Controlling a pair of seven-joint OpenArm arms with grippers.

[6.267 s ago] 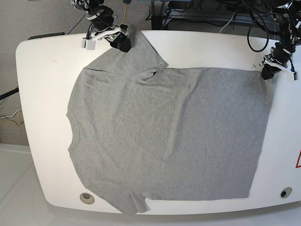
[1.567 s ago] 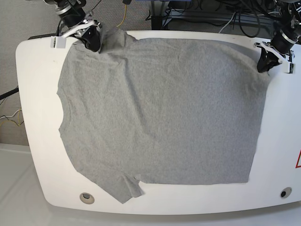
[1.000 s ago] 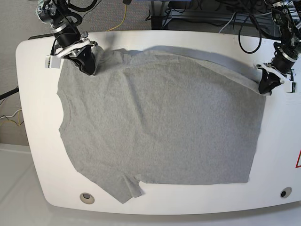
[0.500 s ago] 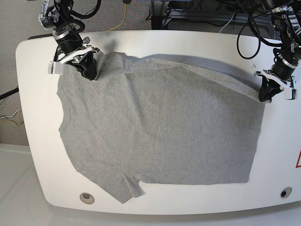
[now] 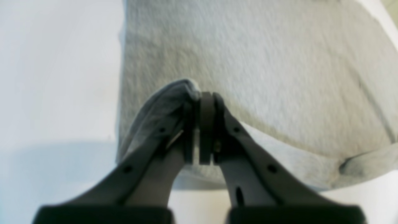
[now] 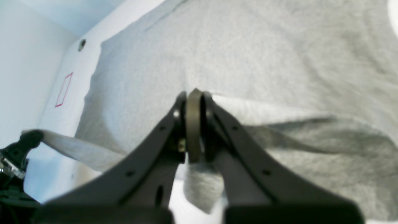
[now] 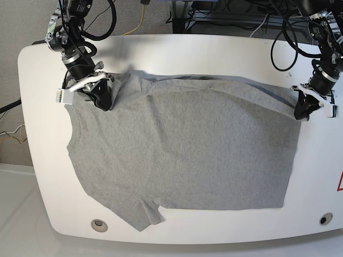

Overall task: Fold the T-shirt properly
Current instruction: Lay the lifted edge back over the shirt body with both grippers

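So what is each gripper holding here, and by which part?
Both hold the T-shirt along its far edge: the left gripper pinches the hem-end corner, the right gripper the sleeve-end corner. Both jaws are shut on fabric.

You have one T-shirt [image 7: 182, 144] on one white table [image 7: 225, 56], and two grippers: the left gripper [image 7: 303, 111] and the right gripper [image 7: 103, 96] (each clamped on the shirt's far edge). You can also count two round holes [image 7: 98, 224] in the table's near edge.
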